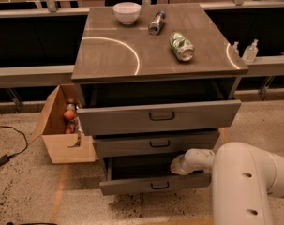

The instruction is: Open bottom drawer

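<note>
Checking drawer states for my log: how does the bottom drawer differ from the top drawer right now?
The bottom drawer has the slimmer, narrower front; the top drawer has the tallest, widest one. The gripper sits above the bottom drawer's open right side; nothing reaches into the top drawer. Both are pulled out, grey, with a small dark centre handle.

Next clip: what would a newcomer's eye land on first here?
The bulky white robot arm fills the lower right corner, its gripper at the right end of the pulled-out bottom drawer. Then the grey cabinet in the middle, top and bottom drawers open, with a white bowl, a green can and a silver can lying on top.
</note>
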